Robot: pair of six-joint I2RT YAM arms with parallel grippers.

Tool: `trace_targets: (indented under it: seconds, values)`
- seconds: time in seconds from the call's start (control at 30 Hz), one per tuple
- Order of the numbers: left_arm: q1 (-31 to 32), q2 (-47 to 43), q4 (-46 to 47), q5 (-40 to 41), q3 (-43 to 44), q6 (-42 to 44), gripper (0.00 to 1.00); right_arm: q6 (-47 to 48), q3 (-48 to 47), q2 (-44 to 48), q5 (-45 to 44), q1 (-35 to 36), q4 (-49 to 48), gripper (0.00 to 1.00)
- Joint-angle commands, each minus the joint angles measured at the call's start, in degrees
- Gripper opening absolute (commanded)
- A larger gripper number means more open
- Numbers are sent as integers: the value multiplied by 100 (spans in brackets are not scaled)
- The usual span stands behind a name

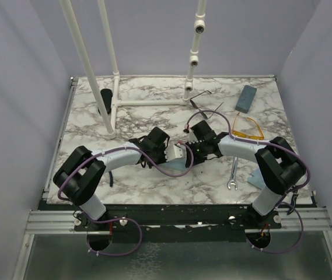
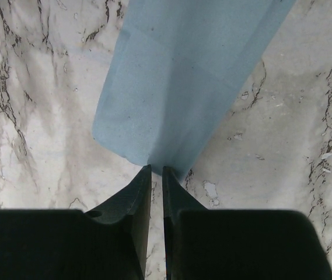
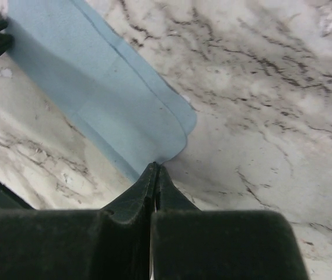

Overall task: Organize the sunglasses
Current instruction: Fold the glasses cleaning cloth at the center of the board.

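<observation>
Robotics lab cell, plain lilac enclosure walls, marble-patterned tabletop, aluminium rail, white pipe frame

I log two pairs.
Wire-frame sunglasses: thin, dark, lying flat just left of the blue-grey case.
Yellow-orange plastic sunglasses: translucent, temples apparently unfolded, lying near that case, on its side toward the arm bases.

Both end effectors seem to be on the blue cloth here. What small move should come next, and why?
Probably open both end effectors to let go of the blue cloth. The left end effector and right end effector each pinch an edge of it, while the yellow sunglasses and wire-frame sunglasses lie untouched, apart from it.
</observation>
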State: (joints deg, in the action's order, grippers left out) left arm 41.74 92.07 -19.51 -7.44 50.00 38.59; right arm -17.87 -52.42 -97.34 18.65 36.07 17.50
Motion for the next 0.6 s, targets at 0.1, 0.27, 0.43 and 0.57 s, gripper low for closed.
trace_targets:
  seconds: [0.1, 0.27, 0.43, 0.57]
  values:
    - [10, -299, -470, -147, -210, 17, 14, 244, -344, 235, -752, 30, 658, 3]
    - [10, -558, -651, -390, -139, -61, 15, 345, -369, 229, -321, 243, 386, 5]
    - [-22, -626, -756, -410, -18, -97, 15, 243, -379, 204, 157, 346, -129, 5]
    - [-134, -676, -765, -418, 4, -80, 16, 239, -427, 46, 205, 356, -103, 6]
